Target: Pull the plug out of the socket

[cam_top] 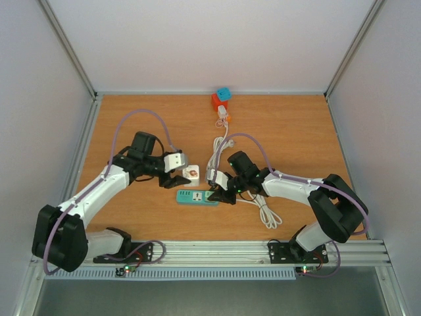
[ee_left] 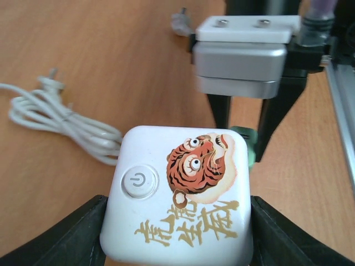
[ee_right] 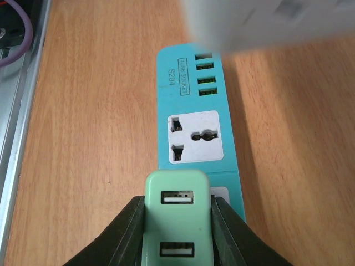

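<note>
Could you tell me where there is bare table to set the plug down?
Bare wood lies far left and far right of the red and blue cubes, along the back wall. The middle is crowded: left hand on the white tiger cube, right hand on the green plug, teal strip, coiled cable.

In the left wrist view the bottom edge cuts off the white cube adapter (ee_left: pixel 183 194) and both fingers (ee_left: pixel 72 238) of the left tool (ee_left: pixel 177 221); whether the cube rests on the tabletop (ee_left: pixel 111 66) cannot be told. Behind it only a corner of a green object (ee_left: pixel 248 145) shows. The white cable (ee_left: pixel 61 119) runs off the left edge. In the right wrist view the green USB charger (ee_right: pixel 177 188) hides the near end of the power strip (ee_right: pixel 194 100) and runs off the bottom with the right tool (ee_right: pixel 177 221); a blurred white shape (ee_right: pixel 277 22) fills the top right corner.
</note>
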`<action>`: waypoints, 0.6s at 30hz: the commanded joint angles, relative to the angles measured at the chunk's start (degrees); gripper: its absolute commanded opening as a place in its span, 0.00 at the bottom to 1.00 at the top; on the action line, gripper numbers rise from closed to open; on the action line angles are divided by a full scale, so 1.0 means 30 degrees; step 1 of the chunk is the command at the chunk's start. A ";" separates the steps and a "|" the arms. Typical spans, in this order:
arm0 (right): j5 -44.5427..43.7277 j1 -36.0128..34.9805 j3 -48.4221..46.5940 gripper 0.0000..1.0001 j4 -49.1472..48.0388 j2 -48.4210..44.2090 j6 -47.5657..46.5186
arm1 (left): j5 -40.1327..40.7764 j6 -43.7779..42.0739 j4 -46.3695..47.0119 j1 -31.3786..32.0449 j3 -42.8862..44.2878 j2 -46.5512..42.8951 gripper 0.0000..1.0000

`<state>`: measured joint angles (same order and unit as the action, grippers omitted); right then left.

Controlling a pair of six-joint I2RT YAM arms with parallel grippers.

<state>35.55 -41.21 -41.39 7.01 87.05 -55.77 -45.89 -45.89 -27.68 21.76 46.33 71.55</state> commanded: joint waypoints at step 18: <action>-0.1262 -0.0154 0.0268 0.08 0.0250 0.0635 -0.0016 | 0.8510 -0.5135 -0.7305 -0.6435 1.1144 0.5709 0.32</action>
<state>35.42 -41.28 -41.39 6.94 87.05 -55.75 -27.73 -59.92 -46.63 5.15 72.05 83.20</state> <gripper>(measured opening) 0.276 0.620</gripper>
